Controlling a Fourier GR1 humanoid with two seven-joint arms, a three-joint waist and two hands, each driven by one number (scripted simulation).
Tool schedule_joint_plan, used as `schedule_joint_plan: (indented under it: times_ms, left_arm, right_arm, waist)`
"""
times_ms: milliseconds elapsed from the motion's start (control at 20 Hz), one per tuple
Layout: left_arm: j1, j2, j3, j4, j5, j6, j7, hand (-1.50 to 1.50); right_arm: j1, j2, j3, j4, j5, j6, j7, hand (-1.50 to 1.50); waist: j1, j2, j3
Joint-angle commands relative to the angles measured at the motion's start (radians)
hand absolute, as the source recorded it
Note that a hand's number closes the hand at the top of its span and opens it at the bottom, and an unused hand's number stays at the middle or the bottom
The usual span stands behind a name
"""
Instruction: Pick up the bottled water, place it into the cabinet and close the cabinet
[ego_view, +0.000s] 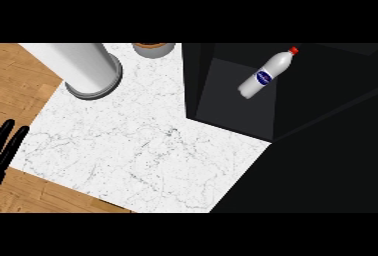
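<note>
You can see the bottled water (267, 74) inside the black cabinet (221, 102) at the right of the marble counter (148, 150). It sits tilted, its red cap (294, 50) toward the upper right and a blue label round its middle, and no hand touches it. Your left hand (10, 142) rests at the view's left edge, fingers straight, side by side, pointing up and holding nothing. At the counter's far left stands a tall white cylinder (77, 62), and a small grey pot (153, 49) is near it
</note>
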Motion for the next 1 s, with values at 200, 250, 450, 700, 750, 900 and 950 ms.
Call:
schedule_joint_plan:
  times_ms: [200,250,450,700,750,900,950]
  left_arm:
    - [-0.007,-0.005,-0.001,0.022,0.0,-0.006,0.002,-1.5]
    - [-0.003,0.005,0.001,0.025,0.003,-0.012,0.01,-1.5]
    - [-0.012,0.001,0.01,0.036,0.016,-0.014,0.008,-1.5]
    - [-0.009,-0.01,0.008,0.047,0.017,-0.023,0.0,-1.5]
    - [-0.015,0.0,0.003,0.049,0.01,-0.02,0.014,-1.5]
    - [-0.015,-0.007,0.005,0.064,0.016,-0.031,0.009,-1.5]
    - [-0.021,-0.009,0.002,0.052,0.015,-0.028,0.01,-1.5]
  right_arm:
    - [-0.171,0.074,-0.03,0.091,0.011,-0.068,0.161,1.5]
    - [-0.196,0.079,-0.039,0.105,0.007,-0.072,0.183,1.5]
    - [-0.298,0.104,-0.061,0.182,0.002,-0.078,0.254,1.5]
    - [-0.426,0.167,-0.104,0.304,-0.03,-0.107,0.32,1.5]
    - [-0.456,0.174,-0.105,0.335,-0.032,-0.106,0.339,1.5]
    - [-0.555,0.24,-0.126,0.442,-0.054,-0.14,0.384,1.5]
    - [-0.592,0.249,-0.14,0.472,-0.058,-0.14,0.396,1.5]
  waist:
    - [-0.006,-0.005,0.004]
    - [-0.007,-0.008,0.006]
    - [-0.012,-0.011,0.007]
    - [-0.011,-0.016,0.01]
    - [-0.018,-0.013,0.011]
    - [-0.022,-0.019,0.014]
    - [-0.014,-0.017,0.015]
